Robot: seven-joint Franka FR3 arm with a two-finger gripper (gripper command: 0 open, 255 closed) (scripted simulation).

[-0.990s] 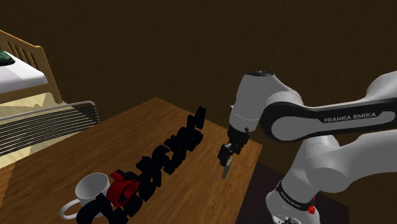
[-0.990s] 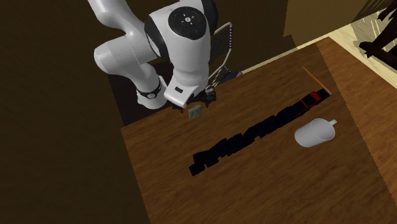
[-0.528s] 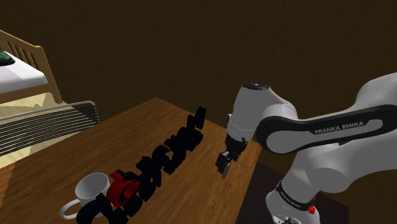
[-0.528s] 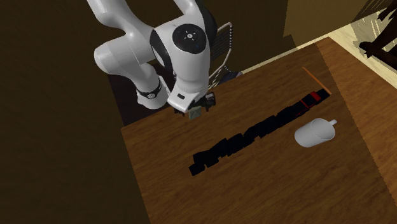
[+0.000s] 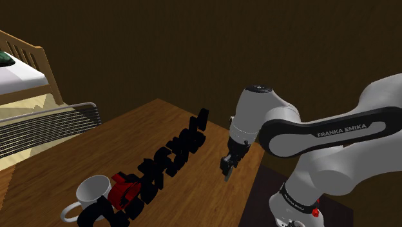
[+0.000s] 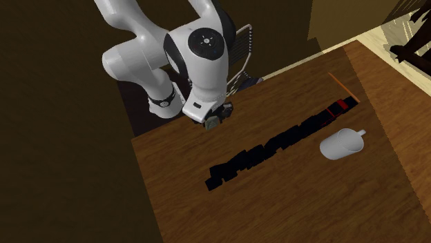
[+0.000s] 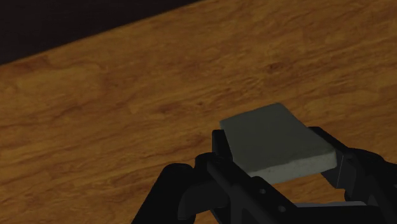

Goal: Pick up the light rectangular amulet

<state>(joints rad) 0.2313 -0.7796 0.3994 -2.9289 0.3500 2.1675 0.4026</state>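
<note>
The amulet [image 7: 280, 143] is rendered in flat grey-green, paler along its edge. The gripper [image 7: 280, 164] is shown all black, the arm [image 5: 264, 106] white with a dark band bearing white lettering. The table [image 7: 127, 95] is given a warm brown wood grain. The mug [image 5: 93, 189] is coloured white; the row of blocks [image 5: 180, 145] is black, with one red piece [image 5: 124, 188].
</note>
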